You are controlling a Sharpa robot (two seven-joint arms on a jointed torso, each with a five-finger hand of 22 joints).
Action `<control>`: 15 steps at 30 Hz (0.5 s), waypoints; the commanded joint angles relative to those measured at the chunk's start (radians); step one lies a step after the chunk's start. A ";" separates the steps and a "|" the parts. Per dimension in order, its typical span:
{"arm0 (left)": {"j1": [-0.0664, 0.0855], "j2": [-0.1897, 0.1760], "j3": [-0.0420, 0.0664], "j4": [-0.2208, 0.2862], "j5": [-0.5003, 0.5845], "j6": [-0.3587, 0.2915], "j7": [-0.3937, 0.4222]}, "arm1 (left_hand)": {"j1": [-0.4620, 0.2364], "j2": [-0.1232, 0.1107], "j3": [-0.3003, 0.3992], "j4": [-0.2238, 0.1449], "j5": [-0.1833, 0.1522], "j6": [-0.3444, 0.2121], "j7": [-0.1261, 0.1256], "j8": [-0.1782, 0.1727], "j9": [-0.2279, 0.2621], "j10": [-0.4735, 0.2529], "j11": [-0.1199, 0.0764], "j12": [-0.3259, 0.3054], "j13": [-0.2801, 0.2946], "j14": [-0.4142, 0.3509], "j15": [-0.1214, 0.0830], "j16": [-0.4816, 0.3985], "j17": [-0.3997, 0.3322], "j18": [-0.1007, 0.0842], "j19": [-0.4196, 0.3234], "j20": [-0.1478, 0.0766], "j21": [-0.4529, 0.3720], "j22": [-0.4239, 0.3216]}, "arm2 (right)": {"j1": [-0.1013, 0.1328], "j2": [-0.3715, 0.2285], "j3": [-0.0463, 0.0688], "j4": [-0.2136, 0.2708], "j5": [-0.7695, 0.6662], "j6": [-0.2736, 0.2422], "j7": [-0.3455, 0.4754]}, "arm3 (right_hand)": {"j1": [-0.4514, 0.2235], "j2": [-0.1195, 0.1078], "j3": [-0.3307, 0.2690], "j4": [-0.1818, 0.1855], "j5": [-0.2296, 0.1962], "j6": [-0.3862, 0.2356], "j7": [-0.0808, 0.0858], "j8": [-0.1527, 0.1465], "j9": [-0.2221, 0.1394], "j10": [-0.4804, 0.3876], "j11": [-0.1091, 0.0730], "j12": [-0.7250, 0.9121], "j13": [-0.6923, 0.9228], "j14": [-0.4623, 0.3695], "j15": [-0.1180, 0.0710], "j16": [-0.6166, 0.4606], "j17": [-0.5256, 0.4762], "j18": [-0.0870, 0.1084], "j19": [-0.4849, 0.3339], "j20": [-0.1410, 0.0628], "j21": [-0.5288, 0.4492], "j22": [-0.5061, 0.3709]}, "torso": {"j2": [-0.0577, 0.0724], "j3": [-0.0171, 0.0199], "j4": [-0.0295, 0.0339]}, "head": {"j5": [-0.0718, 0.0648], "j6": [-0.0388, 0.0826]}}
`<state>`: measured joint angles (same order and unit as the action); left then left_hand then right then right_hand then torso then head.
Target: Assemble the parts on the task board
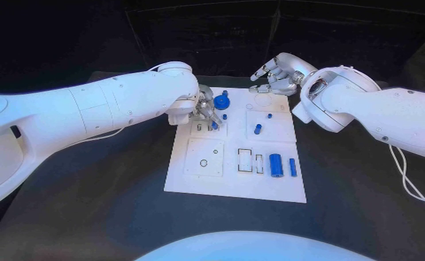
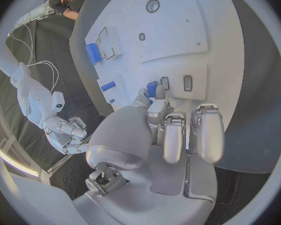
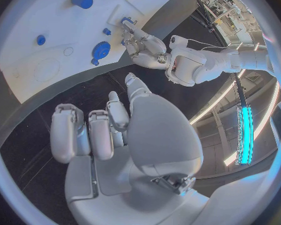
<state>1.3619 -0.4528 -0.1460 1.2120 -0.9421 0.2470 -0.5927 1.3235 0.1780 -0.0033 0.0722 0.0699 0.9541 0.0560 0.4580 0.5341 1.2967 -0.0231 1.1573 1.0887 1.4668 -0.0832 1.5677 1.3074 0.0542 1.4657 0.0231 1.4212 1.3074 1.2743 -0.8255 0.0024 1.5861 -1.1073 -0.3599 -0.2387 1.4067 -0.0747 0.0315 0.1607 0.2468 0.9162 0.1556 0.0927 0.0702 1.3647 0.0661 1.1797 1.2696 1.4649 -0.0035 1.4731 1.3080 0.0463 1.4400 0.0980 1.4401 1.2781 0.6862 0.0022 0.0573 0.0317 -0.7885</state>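
The white task board [image 1: 199,178] lies in the middle of the black table. My left hand [image 1: 206,109] hovers over its far left corner and pinches a small blue part [image 2: 152,89] between thumb and finger, just above two small slots [image 2: 188,82]. A round blue knob [image 1: 222,97] stands beside that hand. A blue peg [image 1: 258,129], a thick blue cylinder [image 1: 276,164] and a thin blue bar [image 1: 293,167] sit on the board's right half. My right hand [image 1: 279,74] hangs beyond the far right corner, fingers curled in, holding nothing.
Empty cut-outs [image 1: 245,158] lie beside the cylinder, and a square plate with a small hole [image 1: 204,161] takes up the board's near left. Bare black table [image 1: 106,199] surrounds the board. My right forearm [image 1: 363,107] reaches in over the table's right side.
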 commanded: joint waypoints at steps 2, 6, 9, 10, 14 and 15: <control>-0.001 -0.020 -0.001 0.020 0.010 -0.034 0.014 | -0.096 -0.056 0.307 -0.203 -0.003 0.002 0.008 -0.003 0.011 0.004 0.010 -0.006 -0.001 0.104 0.009 0.003 0.263 -0.005 0.027 0.005 -0.005 0.052 | 0.002 0.001 0.001 0.000 -0.002 0.000 0.002 | -0.001 0.013 -0.005 -0.001 0.003 -0.004 0.001 0.003 -0.001 -0.007 0.000 -0.004 -0.001 0.067 -0.007 -0.003 0.103 0.014 -0.008 -0.001 -0.004 0.000 | 0.000 0.0002 0.0004 | -0.001 -0.002; 0.000 -0.048 0.000 0.045 0.010 -0.067 0.019 | -0.127 -0.072 0.385 -0.213 0.000 0.004 0.008 0.001 0.020 0.007 0.004 -0.008 -0.001 0.104 0.009 0.003 0.263 -0.006 0.027 0.009 -0.006 0.052 | 0.002 0.000 0.001 -0.001 -0.002 0.001 0.002 | -0.001 0.013 -0.005 -0.001 0.003 -0.004 0.001 0.003 -0.001 -0.007 0.000 -0.004 -0.001 0.067 -0.007 -0.003 0.103 0.014 -0.008 -0.001 -0.004 0.000 | -0.001 0.0003 0.0017 | -0.002 -0.002; 0.000 -0.074 0.001 0.069 0.011 -0.100 0.024 | -0.183 -0.118 0.499 -0.217 -0.003 0.002 0.003 0.012 0.040 0.013 0.006 -0.007 0.004 0.104 0.004 0.003 0.263 -0.006 0.028 0.010 -0.009 0.052 | 0.002 -0.001 0.001 -0.003 -0.002 0.001 0.003 | -0.001 0.013 -0.006 0.000 0.004 -0.004 0.000 0.003 -0.001 -0.006 0.000 -0.003 0.000 0.066 -0.007 -0.004 0.102 0.015 -0.008 -0.001 -0.005 -0.001 | -0.001 0.0005 0.0033 | -0.002 -0.003; 0.000 -0.082 0.001 0.078 0.011 -0.113 0.025 | -0.190 -0.123 0.518 -0.217 -0.003 0.002 0.001 0.014 0.045 0.015 0.008 -0.005 0.006 0.104 0.005 0.003 0.263 -0.006 0.028 0.009 -0.009 0.053 | 0.002 -0.001 0.001 -0.004 -0.002 0.001 0.003 | -0.001 0.013 -0.006 0.000 0.004 -0.004 0.000 0.003 -0.001 -0.006 0.000 -0.003 0.000 0.066 -0.007 -0.004 0.102 0.015 -0.008 -0.001 -0.005 -0.001 | -0.001 0.0007 0.0033 | -0.002 -0.003; 0.000 -0.109 0.001 0.111 0.011 -0.164 0.030 | -0.196 -0.131 0.544 -0.218 -0.002 0.002 0.001 0.019 0.051 0.018 0.006 -0.004 0.007 0.104 0.005 0.003 0.263 -0.006 0.028 0.008 -0.009 0.053 | 0.002 -0.002 0.001 -0.006 -0.002 0.001 0.004 | -0.001 0.013 -0.006 0.000 0.004 -0.004 0.000 0.003 -0.001 -0.006 0.000 -0.003 0.000 0.066 -0.007 -0.004 0.102 0.015 -0.008 -0.001 -0.005 -0.001 | 0.000 0.0007 0.0017 | 0.001 -0.002; 0.000 -0.116 0.001 0.119 0.011 -0.178 0.031 | -0.198 -0.134 0.549 -0.218 -0.002 0.002 0.001 0.020 0.053 0.018 0.006 -0.004 0.007 0.104 0.005 0.003 0.263 -0.006 0.028 0.007 -0.009 0.053 | 0.002 -0.002 0.001 -0.006 -0.002 0.001 0.005 | -0.001 0.013 -0.006 0.000 0.004 -0.004 0.000 0.003 -0.001 -0.006 0.000 -0.003 0.000 0.066 -0.007 -0.004 0.102 0.015 -0.008 -0.001 -0.005 -0.001 | 0.000 0.0004 0.0023 | 0.000 -0.002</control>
<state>1.3603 -0.5632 -0.1457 1.3197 -0.9370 0.1495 -0.5807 1.1319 0.0459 0.3928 0.0033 0.0697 0.9543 0.0593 0.4745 0.5851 1.3083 -0.0163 1.1508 1.0956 1.4633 -0.0798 1.5677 1.3074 0.0540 1.4677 0.0252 1.4142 1.3073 1.2743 -0.8271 0.0024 1.5800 -1.1073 -0.3597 -0.2388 1.4024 -0.0703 0.0315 0.1606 0.2468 0.9162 0.1556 0.0927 0.0703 1.3647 0.0661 1.1797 1.2696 1.4649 -0.0034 1.4732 1.3078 0.0462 1.4400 0.0980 1.4401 1.2782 0.6853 0.0027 0.0596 0.0314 -0.7908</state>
